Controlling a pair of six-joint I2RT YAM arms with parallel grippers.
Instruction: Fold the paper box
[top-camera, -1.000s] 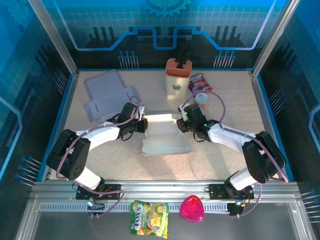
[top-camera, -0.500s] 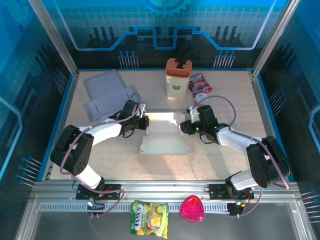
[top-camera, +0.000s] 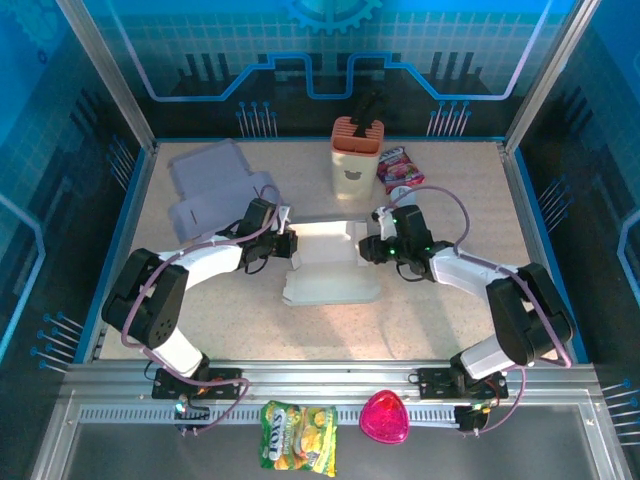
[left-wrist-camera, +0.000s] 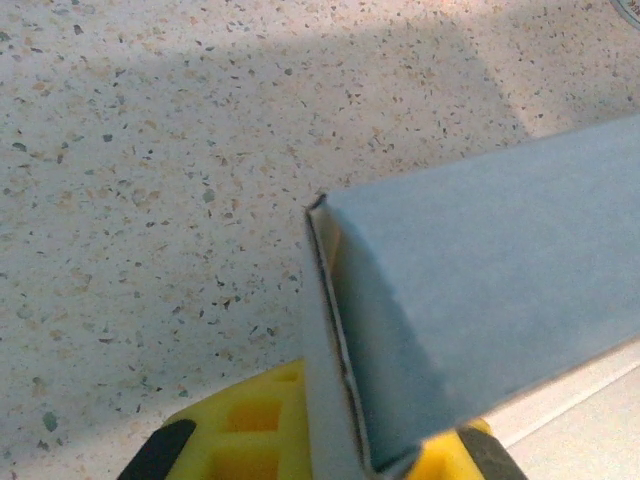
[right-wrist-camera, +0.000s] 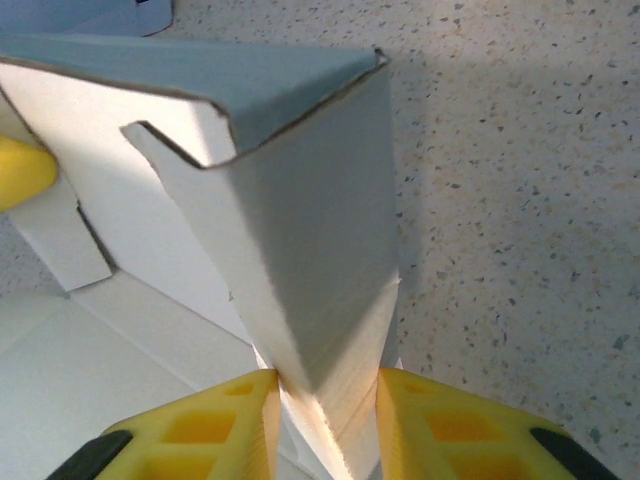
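The paper box (top-camera: 330, 268) lies half-formed at the table's middle, white inside, grey-blue outside. My left gripper (top-camera: 288, 246) is at its left end. In the left wrist view this gripper (left-wrist-camera: 345, 440) is shut on an upright side wall (left-wrist-camera: 470, 300) of the box, thin card pinched between yellow fingers (left-wrist-camera: 235, 430). My right gripper (top-camera: 368, 250) is at the box's right end. In the right wrist view it (right-wrist-camera: 325, 415) is part open around a folded corner flap (right-wrist-camera: 310, 250), yellow fingertips (right-wrist-camera: 440, 420) on either side of the doubled card.
Flat grey box blanks (top-camera: 213, 185) lie at the back left. An orange-topped white container (top-camera: 355, 155) and a red snack packet (top-camera: 400, 165) stand behind the box. A yellow snack bag (top-camera: 298, 436) and a pink object (top-camera: 384, 418) rest on the near rail.
The right wrist has swung a little back and to the right while staying part open. The box has shifted slightly. The left gripper has edged back, still shut on the wall.
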